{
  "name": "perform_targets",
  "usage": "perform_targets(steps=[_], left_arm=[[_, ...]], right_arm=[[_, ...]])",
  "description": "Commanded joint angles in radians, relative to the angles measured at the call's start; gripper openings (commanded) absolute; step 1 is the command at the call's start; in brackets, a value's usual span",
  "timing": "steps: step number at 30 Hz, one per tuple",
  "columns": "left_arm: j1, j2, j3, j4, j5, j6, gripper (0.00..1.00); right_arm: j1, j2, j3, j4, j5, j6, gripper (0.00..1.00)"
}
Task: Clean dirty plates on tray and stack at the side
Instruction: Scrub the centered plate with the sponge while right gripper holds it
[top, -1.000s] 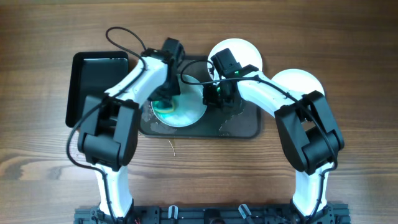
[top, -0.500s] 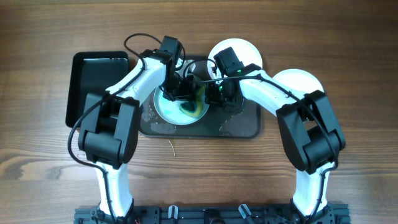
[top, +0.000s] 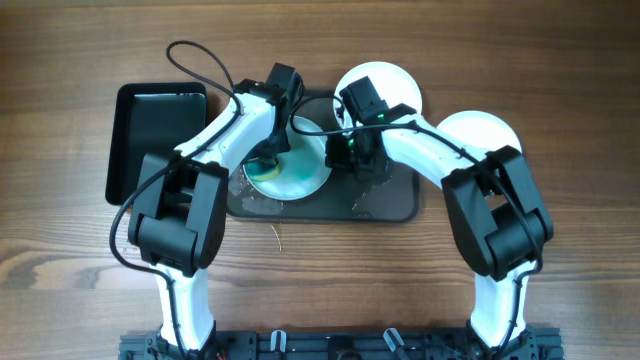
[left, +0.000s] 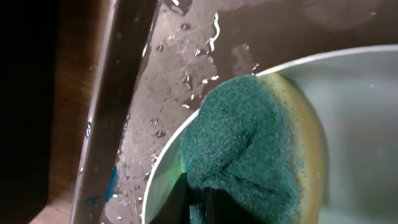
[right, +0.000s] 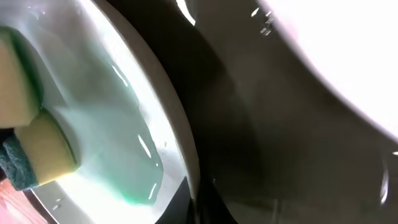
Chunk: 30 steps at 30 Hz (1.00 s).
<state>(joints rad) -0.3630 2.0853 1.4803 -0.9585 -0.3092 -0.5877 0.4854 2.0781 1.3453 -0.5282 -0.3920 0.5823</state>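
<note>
Black glossy tray (top: 150, 135) sits far left on the wood table (top: 560, 60), just beside the big dark grey tray (top: 385, 200), which is wet w/ droplets.

L gripper (top: 268, 158) is over the left part of the smeared plate (top: 300, 175), jaws clamped on a sponge (left: 242, 149). The sponge has a green scouring side and a yellow body, and is pressed onto the plate's inside near its rim. The smeared plate lies on the grey tray, left of centre, w/ teal-green smear and a thin teal film of water pooled inside.

R gripper (top: 352, 150) is at that plate's right edge, fingers pinched together on the rim.

Two clean white plates are at least partly off the tray. One (top: 400, 85) is at the tray's far edge, partly under the R arm. The other (top: 480, 125) is on the table farther right, near the tray's right end. The two are apart, not stacked.
</note>
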Motion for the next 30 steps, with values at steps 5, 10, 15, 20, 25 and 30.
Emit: perform_targets(steps=[5,10,15,20,25,30], left_arm=[[0.023,0.036,-0.023,0.058,0.811,0.388,0.04],[0.02,0.036,-0.023,0.069,0.942,0.461,0.04],[0.021,0.036,-0.023,0.132,0.846,0.46,0.04],[0.02,0.038,-0.024,0.183,0.511,0.322,0.04],[0.023,0.037,-0.024,0.176,0.01,0.063,0.04],[0.023,0.037,-0.024,0.105,-0.23,-0.076,0.04]], right_arm=[[-0.007,0.026,0.01,-0.013,0.0,-0.008,0.04],[-0.007,0.026,0.01,-0.014,-0.003,-0.015,0.04],[-0.007,0.026,0.01,-0.014,-0.006,-0.014,0.04],[-0.007,0.026,0.01,-0.014,-0.006,-0.014,0.04],[-0.007,0.026,0.01,-0.014,-0.006,-0.014,0.04],[-0.007,0.026,0.01,-0.014,-0.006,-0.015,0.04]])
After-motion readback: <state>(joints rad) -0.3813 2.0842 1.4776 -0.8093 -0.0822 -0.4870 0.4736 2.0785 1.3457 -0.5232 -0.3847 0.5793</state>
